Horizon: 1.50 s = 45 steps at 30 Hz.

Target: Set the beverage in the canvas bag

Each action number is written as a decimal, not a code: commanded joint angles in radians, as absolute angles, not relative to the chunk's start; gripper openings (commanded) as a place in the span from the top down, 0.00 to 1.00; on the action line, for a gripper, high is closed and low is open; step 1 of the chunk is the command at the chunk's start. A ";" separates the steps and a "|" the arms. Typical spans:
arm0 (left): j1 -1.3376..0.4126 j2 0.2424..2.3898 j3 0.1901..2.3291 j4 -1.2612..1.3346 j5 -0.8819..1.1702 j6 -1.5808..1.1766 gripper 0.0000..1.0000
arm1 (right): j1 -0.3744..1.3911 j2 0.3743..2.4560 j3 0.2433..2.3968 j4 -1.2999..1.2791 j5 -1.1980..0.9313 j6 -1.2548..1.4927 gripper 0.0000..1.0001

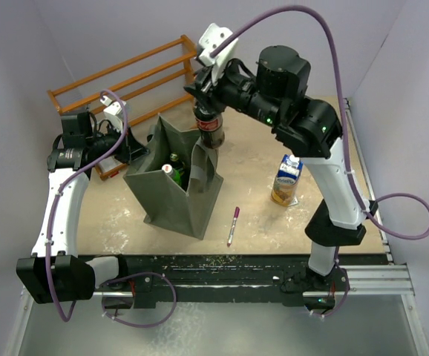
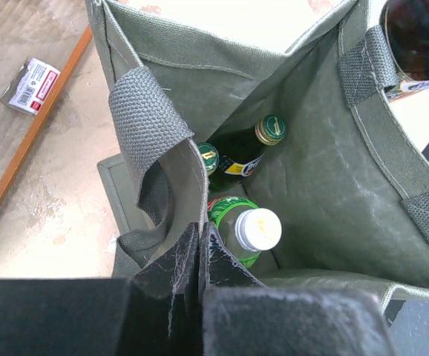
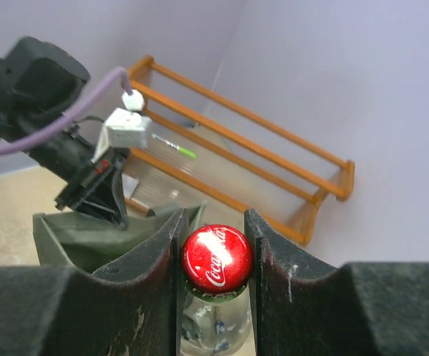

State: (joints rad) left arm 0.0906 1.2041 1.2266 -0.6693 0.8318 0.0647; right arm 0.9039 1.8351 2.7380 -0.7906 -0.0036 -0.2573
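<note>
The canvas bag (image 1: 171, 194) stands open on the table, dark grey-green with loop handles. Inside it lie a white-capped green-labelled bottle (image 2: 253, 231) and two dark green bottles (image 2: 244, 152). My left gripper (image 2: 200, 248) is shut on the bag's near rim (image 2: 188, 185) and holds it open; it also shows in the top view (image 1: 129, 150). My right gripper (image 3: 215, 245) is shut on the red Coca-Cola cap of a cola bottle (image 3: 217, 259). The cola bottle (image 1: 209, 127) hangs upright at the bag's far edge, its dark base visible in the left wrist view (image 2: 420, 37).
A wooden rack (image 1: 129, 78) stands at the back left, close behind the bag. A small carton (image 1: 287, 179) stands right of the bag and a pen (image 1: 233, 225) lies in front. A small box (image 2: 30, 85) lies under the rack.
</note>
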 commanded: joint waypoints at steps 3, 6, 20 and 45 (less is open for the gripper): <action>0.094 1.206 1.252 -0.661 0.821 0.086 1.00 | 1.037 1.791 2.815 -0.347 0.085 -0.438 1.00; 0.094 1.206 1.251 -0.660 0.825 0.086 1.00 | 1.083 1.804 2.817 -0.294 0.095 -0.465 1.00; 0.093 1.185 1.239 -0.657 0.833 0.075 1.00 | 1.113 1.782 2.597 -0.229 0.015 -0.359 1.00; 0.097 1.164 1.236 -0.645 0.873 0.015 1.00 | 1.055 1.644 2.094 -0.147 -0.274 0.104 1.00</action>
State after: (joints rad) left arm 0.0914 1.1847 1.2266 -0.6739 0.8417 0.0338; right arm 1.0481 1.7565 2.0586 -0.4503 -0.1810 0.0082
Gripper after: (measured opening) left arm 0.011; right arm 0.353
